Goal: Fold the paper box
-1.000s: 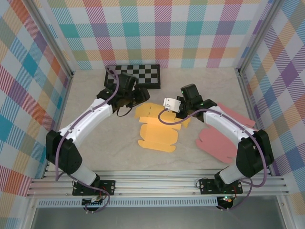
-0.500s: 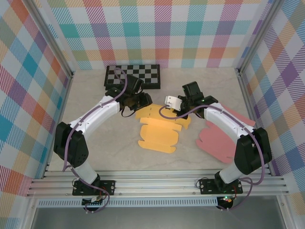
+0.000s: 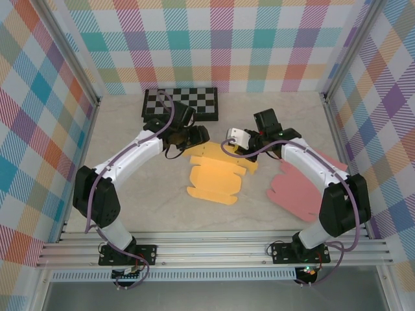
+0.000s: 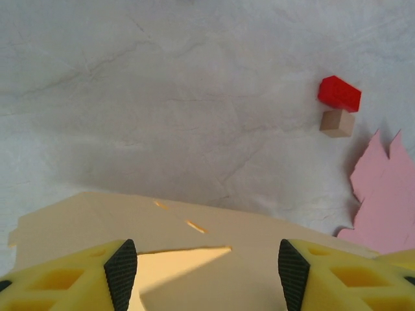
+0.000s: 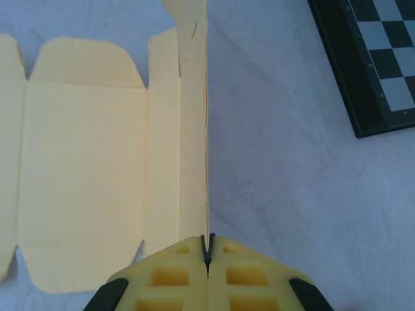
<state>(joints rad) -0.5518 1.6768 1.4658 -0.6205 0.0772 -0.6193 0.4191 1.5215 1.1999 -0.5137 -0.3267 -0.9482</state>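
Note:
The paper box (image 3: 214, 176) is a flat yellow cutout lying in the middle of the table. My left gripper (image 3: 196, 137) hovers open over its far left corner. In the left wrist view the two black pads of the left gripper (image 4: 202, 272) stand wide apart above the yellow sheet (image 4: 253, 249), with nothing between them. My right gripper (image 3: 228, 149) is at the box's far right edge. In the right wrist view the right gripper (image 5: 207, 249) is shut on a long side flap (image 5: 194, 129) that stands upright and edge-on, while the remaining panels (image 5: 84, 181) lie flat to the left.
A chessboard (image 3: 181, 102) lies at the back, just behind the left gripper. A pink cutout (image 3: 301, 184) lies flat at the right, under the right arm. A red block (image 4: 339, 93) and a tan block (image 4: 338, 123) sit on the table beyond the box.
The left arm has lowered its gripper a little over the box's far corner, and its jaws have widened. The right gripper has turned slightly in place, still pinching the flap.

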